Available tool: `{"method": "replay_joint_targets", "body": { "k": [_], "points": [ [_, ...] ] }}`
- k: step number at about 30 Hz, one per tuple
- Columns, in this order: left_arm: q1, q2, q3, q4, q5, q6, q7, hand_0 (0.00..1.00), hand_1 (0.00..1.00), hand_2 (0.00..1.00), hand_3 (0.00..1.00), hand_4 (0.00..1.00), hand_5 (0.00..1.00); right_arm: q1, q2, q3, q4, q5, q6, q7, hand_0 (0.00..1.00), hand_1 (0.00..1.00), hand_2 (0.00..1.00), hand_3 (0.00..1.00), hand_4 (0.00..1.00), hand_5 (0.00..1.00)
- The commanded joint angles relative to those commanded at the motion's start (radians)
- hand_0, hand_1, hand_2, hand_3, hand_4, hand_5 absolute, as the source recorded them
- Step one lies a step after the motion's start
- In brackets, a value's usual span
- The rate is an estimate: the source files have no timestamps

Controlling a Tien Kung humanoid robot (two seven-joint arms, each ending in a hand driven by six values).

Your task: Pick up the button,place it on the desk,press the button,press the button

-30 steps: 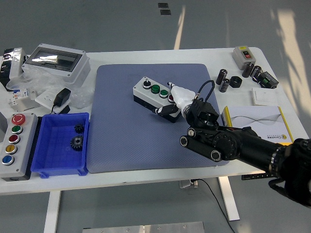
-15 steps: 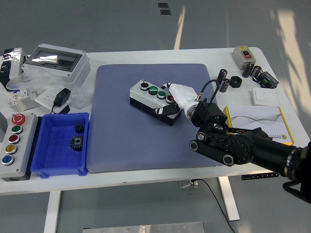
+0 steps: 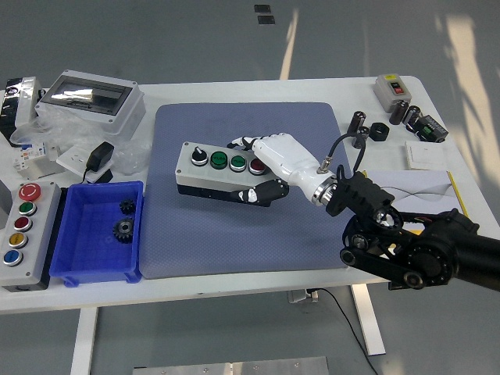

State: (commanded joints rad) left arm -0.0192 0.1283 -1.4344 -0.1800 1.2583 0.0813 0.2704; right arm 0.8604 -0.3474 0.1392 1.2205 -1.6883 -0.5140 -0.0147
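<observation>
The grey button box (image 3: 215, 170), fitted with a black selector, two green buttons and a red one, was held by its right end above the blue mat (image 3: 248, 187) in the right hand (image 3: 275, 160), whose white fingers were curled over its top and black thumb pressed against its front. No lettering on the box could be read. A second button box (image 3: 22, 224) lay beside a blue bin (image 3: 98, 231) at the table's (image 3: 234, 286) left.

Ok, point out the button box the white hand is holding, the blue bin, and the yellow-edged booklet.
button box (image 3: 215, 166): head view, on its grey top face among the buttons.
blue bin (image 3: 95, 269): head view, on its front wall.
yellow-edged booklet (image 3: 418, 182): head view, on the white cover.
</observation>
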Motion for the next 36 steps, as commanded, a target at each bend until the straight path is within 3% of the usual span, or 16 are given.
{"method": "replay_joint_targets", "body": {
  "k": [8,16,29,30,35,36],
  "points": [
    [0.002,-0.003,-0.002,0.000,0.003,0.000,0.001,0.622,0.587,0.548,0.615,0.597,0.173,-0.037,-0.030,-0.058,-0.022,-0.040,-0.002,0.054,0.161,0.331,0.357,0.314,0.085,0.002],
    [0.004,-0.009,-0.005,0.000,0.009,-0.001,0.003,0.622,0.588,0.548,0.615,0.598,0.177,-0.088,-0.021,-0.019,-0.036,-0.022,0.010,0.042,0.164,0.331,0.361,0.313,0.094,0.002],
    [0.000,-0.007,-0.016,0.000,0.023,0.000,0.005,0.621,0.588,0.548,0.614,0.600,0.185,-0.102,-0.028,0.014,-0.055,0.004,0.069,0.029,0.220,0.345,0.374,0.323,0.117,0.002],
    [0.000,-0.007,-0.017,0.000,0.024,0.000,0.005,0.621,0.589,0.549,0.614,0.601,0.193,-0.102,-0.029,0.017,-0.056,0.008,0.072,0.027,0.273,0.458,0.429,0.398,0.206,0.002],
    [-0.001,-0.006,-0.021,0.000,0.029,0.000,0.007,0.621,0.589,0.549,0.614,0.601,0.193,-0.105,-0.032,0.027,-0.053,0.038,0.083,0.029,0.273,0.458,0.429,0.398,0.206,0.002],
    [0.000,-0.006,-0.021,0.000,0.030,0.000,0.007,0.621,0.590,0.548,0.613,0.601,0.196,-0.105,-0.033,0.028,-0.052,0.048,0.086,0.030,0.553,0.634,0.605,0.623,0.329,0.002]
  ]
}}
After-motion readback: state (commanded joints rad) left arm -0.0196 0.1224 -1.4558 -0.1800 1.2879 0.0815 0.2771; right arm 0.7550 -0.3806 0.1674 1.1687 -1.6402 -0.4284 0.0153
